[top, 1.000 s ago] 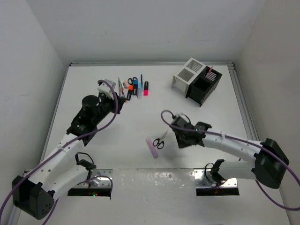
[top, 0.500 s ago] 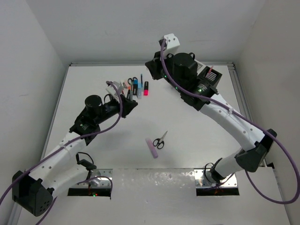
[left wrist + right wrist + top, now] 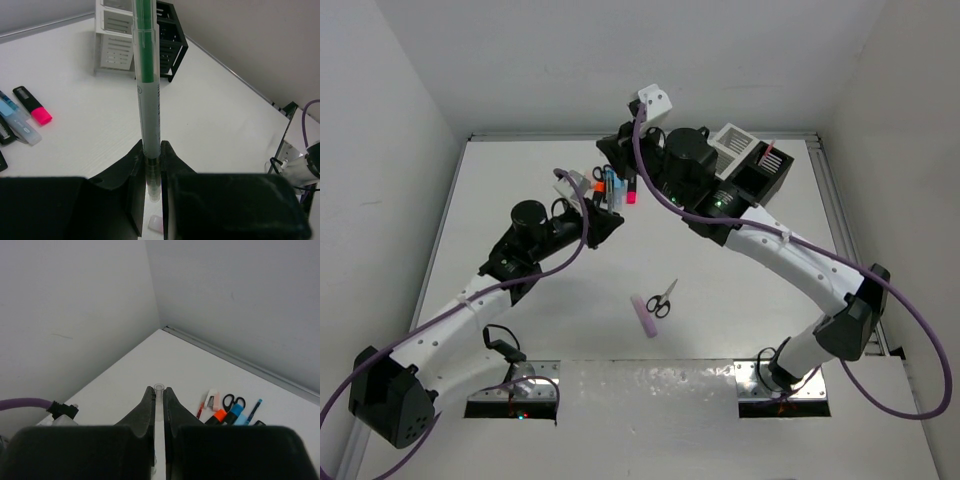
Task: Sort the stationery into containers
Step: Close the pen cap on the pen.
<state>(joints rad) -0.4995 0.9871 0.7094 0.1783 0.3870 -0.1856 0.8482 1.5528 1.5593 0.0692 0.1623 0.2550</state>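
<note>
Left wrist cam: my left gripper (image 3: 151,152) is clamped on the green pen (image 3: 148,95), with the white box (image 3: 116,45) and black box (image 3: 173,42) way behind it. My right gripper (image 3: 159,394) is pinching a thin clear tube (image 3: 159,388), scissors (image 3: 234,402) lying further out.

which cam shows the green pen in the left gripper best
Left wrist: the green pen runs up the frame, clamped in the left gripper. Top external does not show it clearly; right wrist misses it.
</note>
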